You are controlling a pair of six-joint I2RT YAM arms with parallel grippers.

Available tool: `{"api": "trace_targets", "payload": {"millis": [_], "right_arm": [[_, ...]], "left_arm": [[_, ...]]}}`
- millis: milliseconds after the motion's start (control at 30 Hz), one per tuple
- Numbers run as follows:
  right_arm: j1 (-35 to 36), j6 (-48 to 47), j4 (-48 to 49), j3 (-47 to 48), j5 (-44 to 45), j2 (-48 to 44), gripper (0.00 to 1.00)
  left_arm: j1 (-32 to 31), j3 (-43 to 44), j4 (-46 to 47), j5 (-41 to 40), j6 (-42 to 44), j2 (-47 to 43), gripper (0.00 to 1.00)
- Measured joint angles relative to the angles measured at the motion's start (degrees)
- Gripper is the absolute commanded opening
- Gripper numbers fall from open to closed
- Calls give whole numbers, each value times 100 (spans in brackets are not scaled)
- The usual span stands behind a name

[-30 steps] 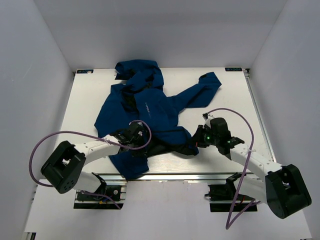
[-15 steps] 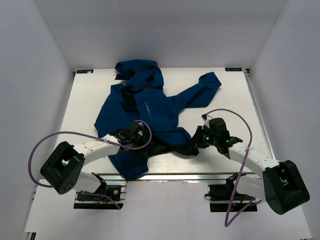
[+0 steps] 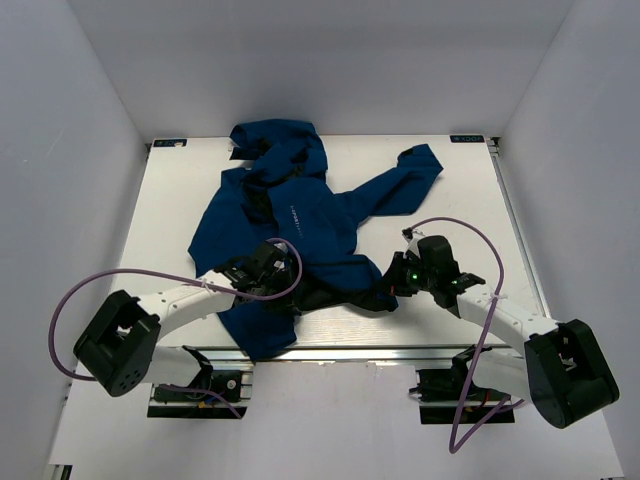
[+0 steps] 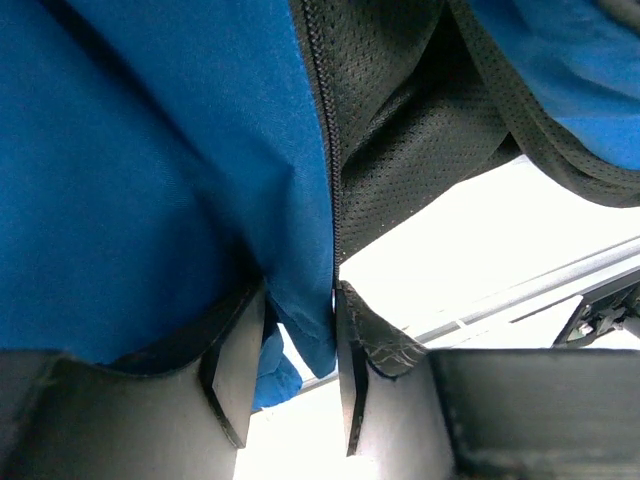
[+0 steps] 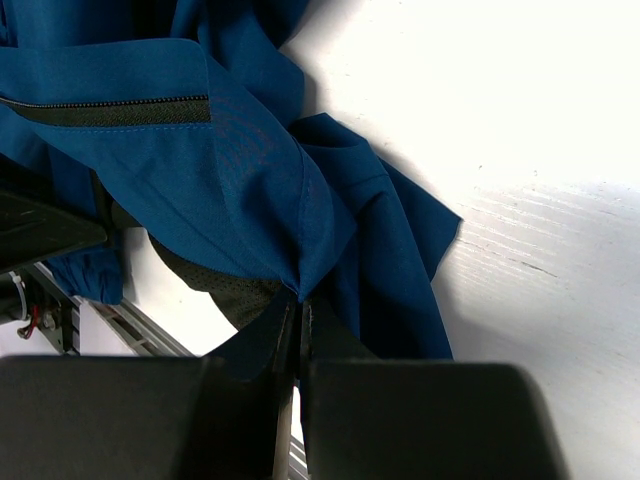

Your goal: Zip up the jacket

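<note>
The navy hooded jacket lies crumpled on the white table, hood at the back and one sleeve stretched to the right. Its near hem is open and shows black mesh lining. My left gripper is at the hem's left side. In the left wrist view its jaws stand narrowly apart, closing on the front edge beside the zipper teeth. My right gripper is at the hem's right corner. In the right wrist view it is shut tight on a pinch of blue fabric.
White walls enclose the table on the left, back and right. A metal rail runs along the near edge, and part of the hem hangs over it. Purple cables loop from both arms.
My left arm's elbow has shifted down and left, with its gripper staying at the hem. My right gripper has stayed in place. The jacket has barely moved.
</note>
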Motion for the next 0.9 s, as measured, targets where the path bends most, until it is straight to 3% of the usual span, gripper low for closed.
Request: {"api": "trace_targets", "payload": {"millis": [300, 567, 667, 900], "right_arm": [[-9, -50, 0, 0, -2, 2, 0], [-11, -63, 7, 0, 26, 181, 0], [-11, -63, 7, 0, 72, 332, 0], [-11, -61, 15, 76, 109, 695, 0]], "left_arm": [[0, 0, 52, 94, -44, 170, 0], [0, 0, -22, 138, -20, -96, 0], [0, 0, -109, 118, 37, -455, 9], [0, -153, -188, 87, 81, -553, 12]]}}
